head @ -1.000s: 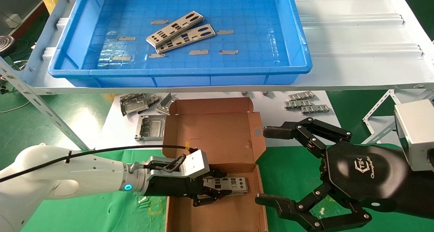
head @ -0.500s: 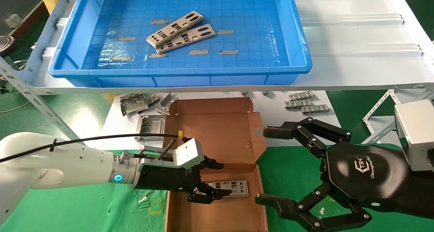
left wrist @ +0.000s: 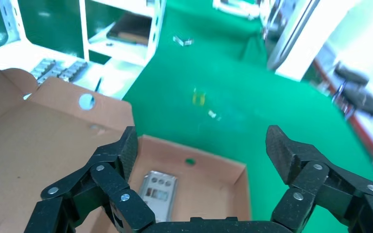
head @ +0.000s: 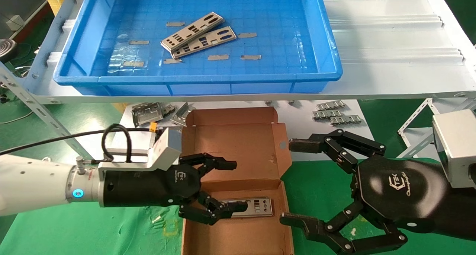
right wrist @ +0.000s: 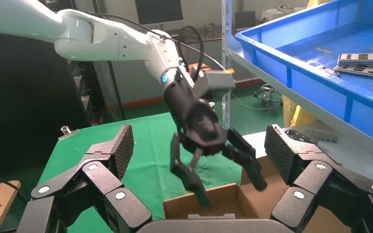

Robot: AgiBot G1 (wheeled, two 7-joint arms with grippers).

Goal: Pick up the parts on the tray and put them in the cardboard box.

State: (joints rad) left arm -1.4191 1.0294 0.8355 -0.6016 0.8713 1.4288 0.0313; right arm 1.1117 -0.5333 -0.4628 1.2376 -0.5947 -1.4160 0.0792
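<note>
One plate (head: 256,206) lies in the cardboard box (head: 238,150); the left gripper (head: 223,186), spread empty, should be lifted straight clear, having probably just released it.

The right gripper (head: 297,182) is parked open beside the box.

Two silver-grey punched parts (head: 198,35) lie overlapping and slanted on the gridded floor of the bright-blue tray (head: 197,77). Below the tray's shelf, the brown cardboard box (head: 238,225) stands open, lid folded back, with one part (head: 256,206) lying flat inside.

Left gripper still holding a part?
No. The left gripper is open above the box, and the part lies flat on the box floor.
</note>
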